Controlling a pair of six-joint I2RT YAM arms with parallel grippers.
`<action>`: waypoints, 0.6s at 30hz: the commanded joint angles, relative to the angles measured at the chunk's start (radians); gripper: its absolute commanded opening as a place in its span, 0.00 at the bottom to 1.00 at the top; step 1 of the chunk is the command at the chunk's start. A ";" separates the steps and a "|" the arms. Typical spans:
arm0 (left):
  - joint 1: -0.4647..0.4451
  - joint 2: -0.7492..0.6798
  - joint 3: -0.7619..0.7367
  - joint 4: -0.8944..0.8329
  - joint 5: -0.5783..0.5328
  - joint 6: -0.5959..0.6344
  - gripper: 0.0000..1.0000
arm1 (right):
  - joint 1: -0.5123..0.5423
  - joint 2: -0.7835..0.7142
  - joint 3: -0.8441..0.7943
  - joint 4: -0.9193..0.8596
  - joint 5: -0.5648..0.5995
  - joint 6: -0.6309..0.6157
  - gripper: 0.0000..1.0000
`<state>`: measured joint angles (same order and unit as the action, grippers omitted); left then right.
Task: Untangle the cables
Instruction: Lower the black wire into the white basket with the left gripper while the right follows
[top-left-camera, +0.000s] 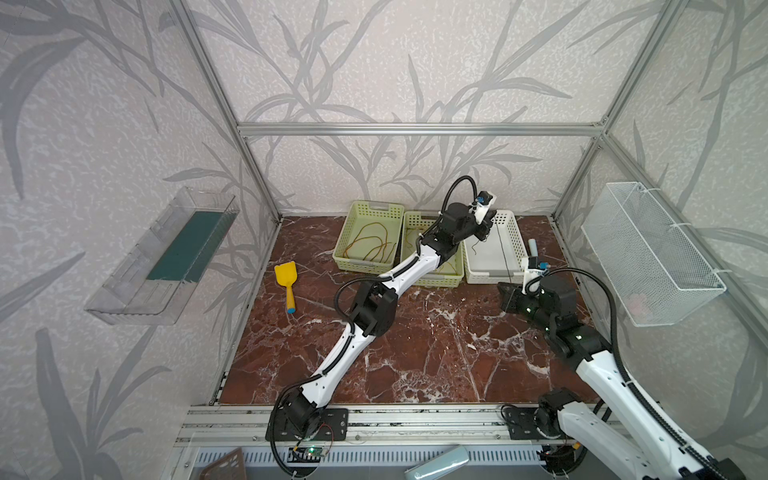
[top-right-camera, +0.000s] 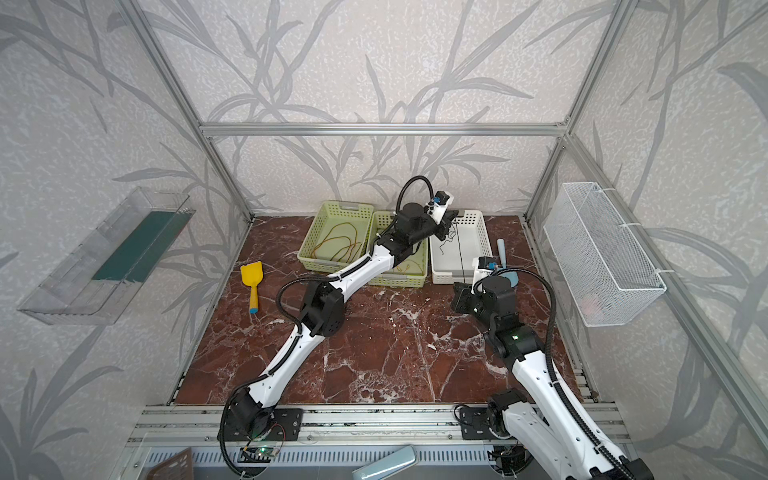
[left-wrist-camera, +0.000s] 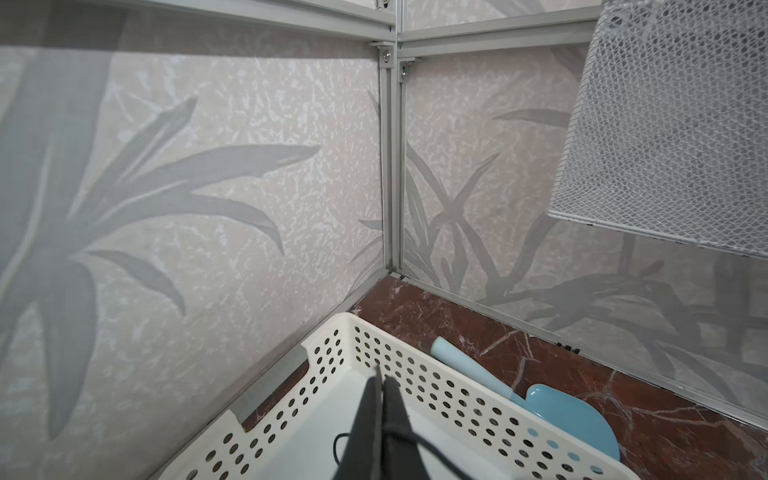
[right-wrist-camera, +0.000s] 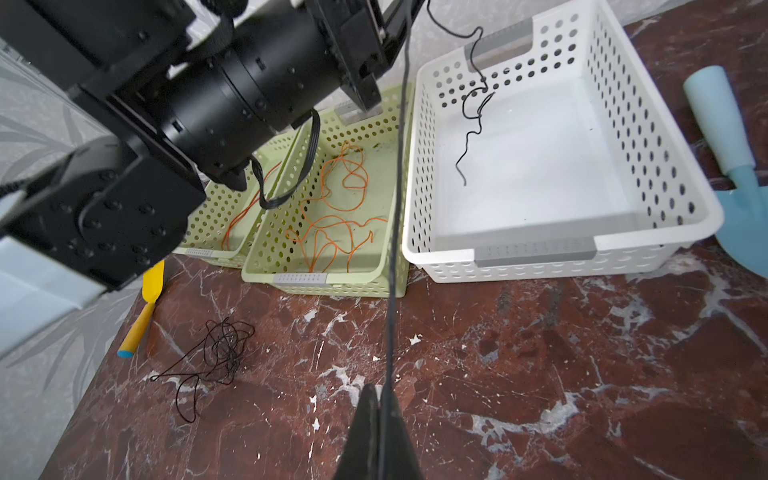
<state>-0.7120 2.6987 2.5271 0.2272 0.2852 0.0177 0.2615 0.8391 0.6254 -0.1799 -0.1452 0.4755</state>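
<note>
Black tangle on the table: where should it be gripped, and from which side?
Grip the single loose loop trailing out of the black tangle, on its side away from the baskets, not the dense knot. Come straight down from above: it lies flat on the table, and one strand there probably pulls free more cleanly.

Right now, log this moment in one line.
left gripper: shut on thin black cable above white perforated basket | right gripper: shut on same cable | thin orange cable: green basket
</note>
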 joint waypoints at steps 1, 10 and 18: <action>0.008 0.035 0.035 0.039 -0.076 -0.049 0.09 | -0.026 0.039 0.042 0.005 -0.079 0.009 0.00; 0.025 -0.043 -0.009 -0.087 -0.138 -0.035 0.99 | -0.095 0.243 0.173 0.035 -0.126 -0.018 0.00; 0.059 -0.236 -0.243 -0.156 -0.084 -0.009 0.99 | -0.154 0.429 0.347 0.034 -0.146 -0.040 0.00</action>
<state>-0.6640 2.5660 2.3402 0.0853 0.1787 -0.0128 0.1280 1.2148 0.9112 -0.1631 -0.2710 0.4557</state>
